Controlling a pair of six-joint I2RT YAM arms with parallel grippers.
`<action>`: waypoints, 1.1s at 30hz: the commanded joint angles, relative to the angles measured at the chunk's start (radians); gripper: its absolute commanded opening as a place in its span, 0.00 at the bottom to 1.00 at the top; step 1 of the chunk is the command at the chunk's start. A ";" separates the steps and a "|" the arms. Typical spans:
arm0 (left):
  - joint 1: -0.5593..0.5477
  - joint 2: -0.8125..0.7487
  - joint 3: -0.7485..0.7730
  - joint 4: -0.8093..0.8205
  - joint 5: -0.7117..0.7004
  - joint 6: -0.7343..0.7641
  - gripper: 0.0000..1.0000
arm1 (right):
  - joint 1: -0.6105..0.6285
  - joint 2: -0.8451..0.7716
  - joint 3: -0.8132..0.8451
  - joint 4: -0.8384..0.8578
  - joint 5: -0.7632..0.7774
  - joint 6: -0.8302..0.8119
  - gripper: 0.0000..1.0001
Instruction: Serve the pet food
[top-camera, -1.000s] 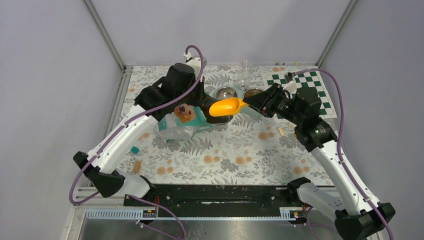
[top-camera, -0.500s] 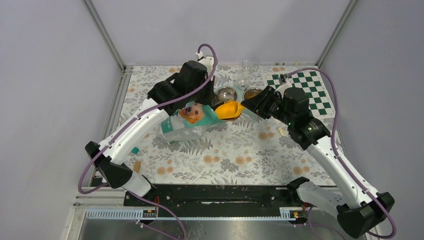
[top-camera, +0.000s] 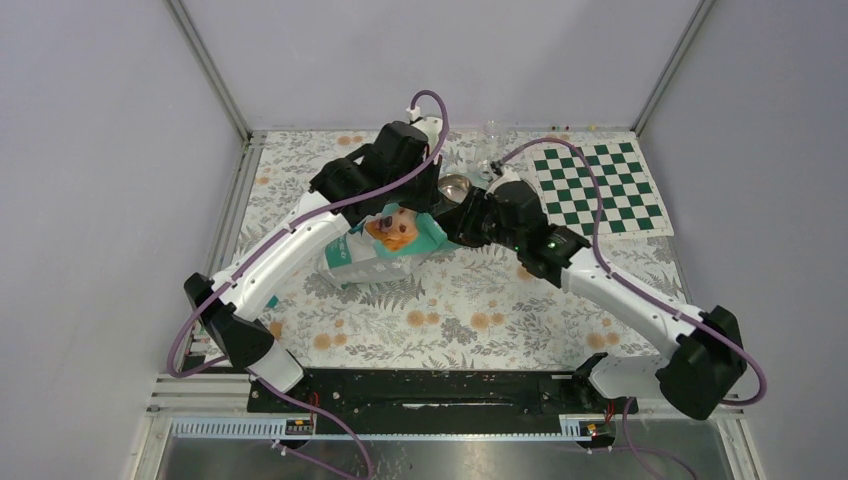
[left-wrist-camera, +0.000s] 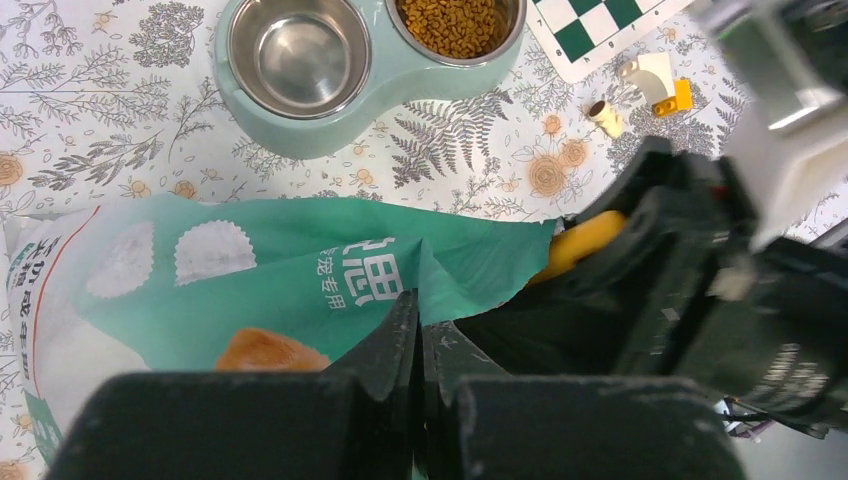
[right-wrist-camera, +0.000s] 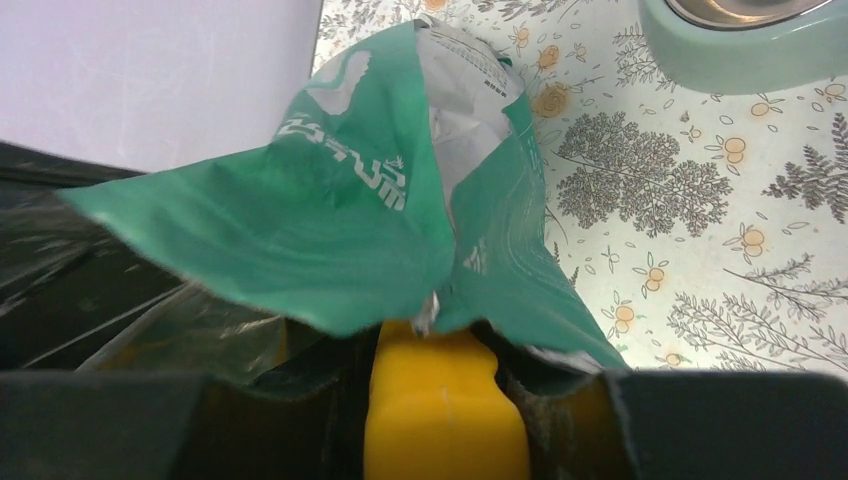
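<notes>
Left pincer is clenched on the bag rim; right pincer grasps the scoop, which reaches ahead into the bag.

Bag mouth is packed: scoop and right gripper fill it, and left gripper pinches the rim right beside them. Both wrists crowd the near side of the double bowl. Bottle stands just behind it, chessboard mat to its right. Open tablecloth between bag and arm bases, bar a small teal piece at left.
</notes>
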 joint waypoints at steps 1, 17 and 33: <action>-0.011 -0.016 0.081 0.131 0.048 -0.024 0.00 | 0.053 0.059 -0.016 0.172 0.109 -0.032 0.00; -0.011 -0.029 0.085 0.119 0.082 -0.008 0.00 | 0.069 0.329 -0.035 0.416 -0.246 0.093 0.00; -0.009 -0.045 0.080 0.119 -0.012 0.044 0.00 | 0.045 0.331 -0.122 0.841 -0.356 0.443 0.00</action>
